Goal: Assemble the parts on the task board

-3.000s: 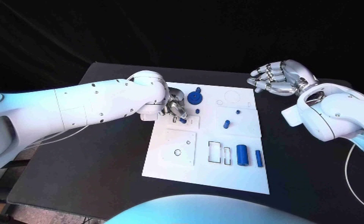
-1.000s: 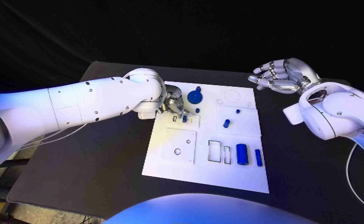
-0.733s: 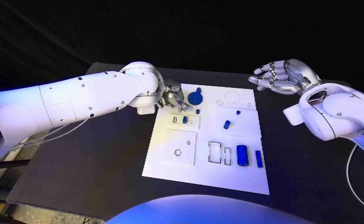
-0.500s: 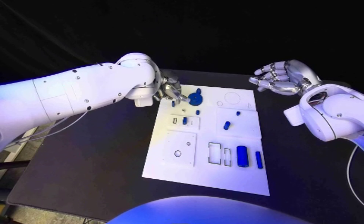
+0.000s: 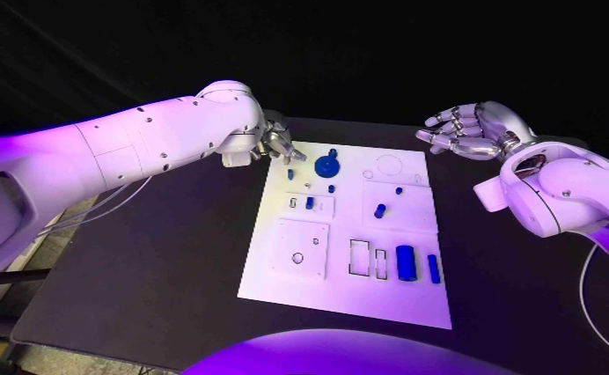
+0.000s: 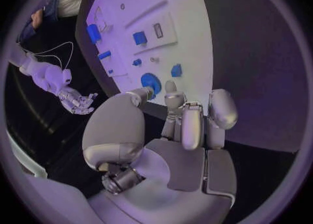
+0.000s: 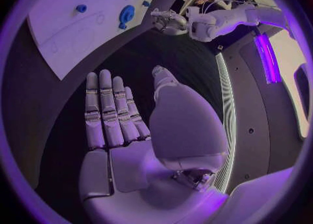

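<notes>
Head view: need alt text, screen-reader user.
A white rectangular task board lies on a black table, with small blue parts scattered on it. The left hand hovers at the board's far left corner, holding nothing; the right hand hangs open beyond its far right corner.

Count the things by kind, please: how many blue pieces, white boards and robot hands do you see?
blue pieces: 9
white board: 1
robot hands, the left hand and the right hand: 2
Total: 12
</notes>
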Robot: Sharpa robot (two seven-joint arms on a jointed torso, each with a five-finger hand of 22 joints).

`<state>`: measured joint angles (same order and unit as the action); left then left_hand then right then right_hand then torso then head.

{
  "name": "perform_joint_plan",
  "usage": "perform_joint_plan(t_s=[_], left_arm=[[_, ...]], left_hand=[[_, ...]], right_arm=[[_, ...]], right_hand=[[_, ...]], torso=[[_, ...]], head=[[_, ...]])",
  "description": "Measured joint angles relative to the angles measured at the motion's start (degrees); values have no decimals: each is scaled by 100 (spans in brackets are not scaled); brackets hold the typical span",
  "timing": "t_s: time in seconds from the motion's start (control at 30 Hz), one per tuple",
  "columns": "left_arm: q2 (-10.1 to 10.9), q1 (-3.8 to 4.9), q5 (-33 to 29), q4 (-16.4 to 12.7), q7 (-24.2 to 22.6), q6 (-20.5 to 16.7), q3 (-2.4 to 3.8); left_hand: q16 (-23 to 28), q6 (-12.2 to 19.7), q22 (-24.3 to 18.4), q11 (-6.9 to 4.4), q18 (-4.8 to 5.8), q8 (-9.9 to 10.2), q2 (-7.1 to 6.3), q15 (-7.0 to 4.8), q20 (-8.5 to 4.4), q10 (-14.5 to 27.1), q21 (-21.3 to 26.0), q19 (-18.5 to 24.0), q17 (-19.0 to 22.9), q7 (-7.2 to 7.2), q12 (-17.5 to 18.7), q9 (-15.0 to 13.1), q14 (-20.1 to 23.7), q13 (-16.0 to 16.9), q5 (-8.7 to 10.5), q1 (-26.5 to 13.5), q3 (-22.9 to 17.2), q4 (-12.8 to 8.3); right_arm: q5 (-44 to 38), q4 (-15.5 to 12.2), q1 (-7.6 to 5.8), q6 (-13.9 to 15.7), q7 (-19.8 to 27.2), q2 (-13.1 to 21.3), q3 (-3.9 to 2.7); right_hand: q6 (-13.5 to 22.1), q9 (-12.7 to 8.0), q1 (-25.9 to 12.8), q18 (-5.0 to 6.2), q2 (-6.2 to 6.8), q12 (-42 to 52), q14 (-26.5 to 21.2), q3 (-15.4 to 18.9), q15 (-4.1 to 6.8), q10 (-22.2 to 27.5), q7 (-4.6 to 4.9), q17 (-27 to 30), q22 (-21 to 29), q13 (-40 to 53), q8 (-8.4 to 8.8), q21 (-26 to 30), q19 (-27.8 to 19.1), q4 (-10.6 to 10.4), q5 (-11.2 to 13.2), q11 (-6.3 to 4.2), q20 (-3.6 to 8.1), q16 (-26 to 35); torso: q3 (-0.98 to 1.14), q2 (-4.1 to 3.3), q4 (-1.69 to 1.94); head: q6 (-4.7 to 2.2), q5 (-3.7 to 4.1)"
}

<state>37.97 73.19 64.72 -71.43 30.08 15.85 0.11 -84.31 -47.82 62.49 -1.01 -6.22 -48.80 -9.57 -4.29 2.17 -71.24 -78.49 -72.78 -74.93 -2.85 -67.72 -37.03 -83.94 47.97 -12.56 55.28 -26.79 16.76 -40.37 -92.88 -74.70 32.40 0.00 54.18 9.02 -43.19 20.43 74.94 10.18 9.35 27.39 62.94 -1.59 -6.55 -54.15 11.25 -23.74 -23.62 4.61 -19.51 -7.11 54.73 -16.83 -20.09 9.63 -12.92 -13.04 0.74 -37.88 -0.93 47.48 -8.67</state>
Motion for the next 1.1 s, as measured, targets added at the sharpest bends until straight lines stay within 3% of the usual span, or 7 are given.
perform_joint_plan(t_s=[0.43, 1.1], left_arm=[[-305, 1, 85, 567, 2, 224, -129], [-451, -9, 73, 743, 2, 368, -211]], left_hand=[[0, 11, -33, 0, 1, 24, 0, 0, -10, 41, 23, 34, 0, -11, 28, 1, 0, -41, 0, 0, 63, -1], [0, 20, -71, 20, 1, 24, 0, 0, -1, 61, 48, 42, 1, -20, 28, 2, 0, -62, 1, 0, 63, -1]], right_arm=[[5, -5, 0, -1, 0, 0, 0], [9, -5, 1, -1, 0, -17, 0]], right_hand=[[0, 0, 0, 0, 0, 0, 0, 0, 0, 0, 0, 0, 0, 1, 0, 0, 0, 0, 0, 0, 0, 0], [0, -7, -24, 0, -25, 0, 0, 23, 0, 0, 0, -1, 9, -9, -22, 0, 0, 23, -32, 0, 0, 0]], torso=[[-4, -10, -10], [0, 5, 0]], head=[[24, -1], [83, 8]])
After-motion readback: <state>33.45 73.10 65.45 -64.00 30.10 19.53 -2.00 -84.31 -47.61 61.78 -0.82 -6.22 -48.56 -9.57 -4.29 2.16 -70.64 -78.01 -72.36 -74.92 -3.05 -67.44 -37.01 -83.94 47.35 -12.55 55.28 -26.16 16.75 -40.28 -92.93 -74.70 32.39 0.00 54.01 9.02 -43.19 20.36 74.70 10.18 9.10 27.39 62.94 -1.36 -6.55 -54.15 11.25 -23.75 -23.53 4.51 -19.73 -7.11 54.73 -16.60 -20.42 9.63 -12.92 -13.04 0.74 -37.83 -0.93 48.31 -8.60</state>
